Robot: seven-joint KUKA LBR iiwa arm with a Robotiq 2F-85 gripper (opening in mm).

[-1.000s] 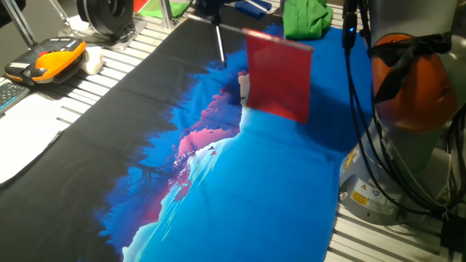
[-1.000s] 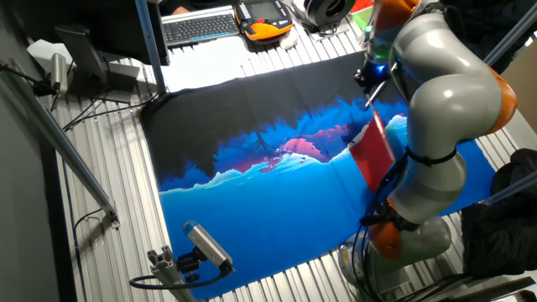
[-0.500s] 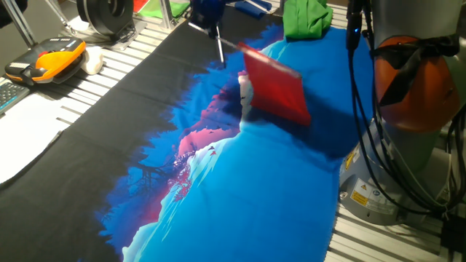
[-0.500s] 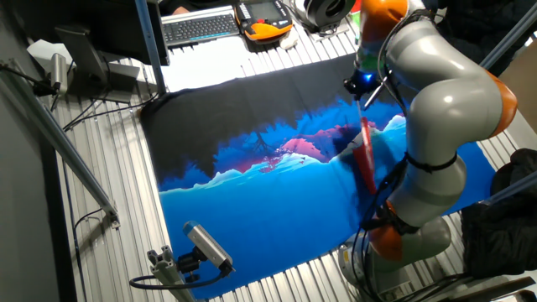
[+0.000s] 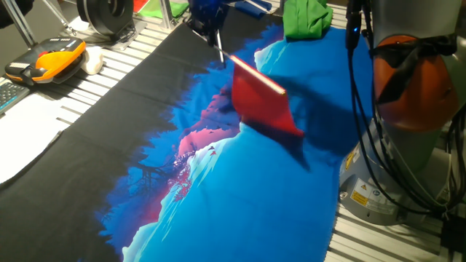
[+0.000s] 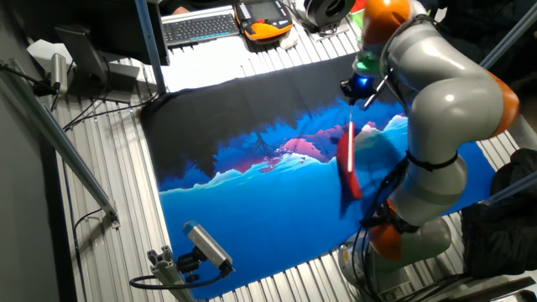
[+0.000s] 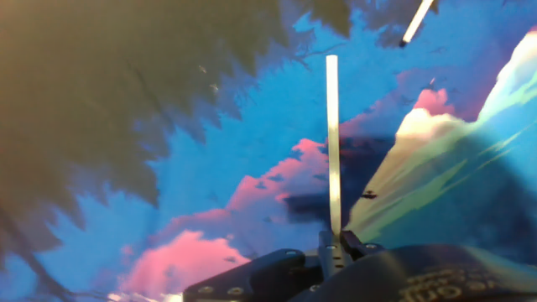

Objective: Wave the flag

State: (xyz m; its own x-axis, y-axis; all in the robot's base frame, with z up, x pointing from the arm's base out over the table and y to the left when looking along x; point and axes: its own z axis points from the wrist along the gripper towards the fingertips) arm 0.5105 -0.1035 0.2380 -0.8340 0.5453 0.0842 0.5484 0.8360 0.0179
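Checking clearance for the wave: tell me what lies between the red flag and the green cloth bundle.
In one fixed view, only the printed cloth lies between the flag and the green bundle; nothing stands there.

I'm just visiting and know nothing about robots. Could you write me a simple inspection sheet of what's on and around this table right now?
Surface: slatted metal table mostly covered by a large blue, black and pink printed cloth.
Job's things: red flag on a thin white stick, held up off the cloth.
Clutter: green cloth bundle, orange-and-black handset, keyboard, white paper.
Pincer: the pincer is shut on the stick's upper end.
Cables: black cables hang beside the arm's base.
Surroundings: a small camera on a bracket at the table edge.
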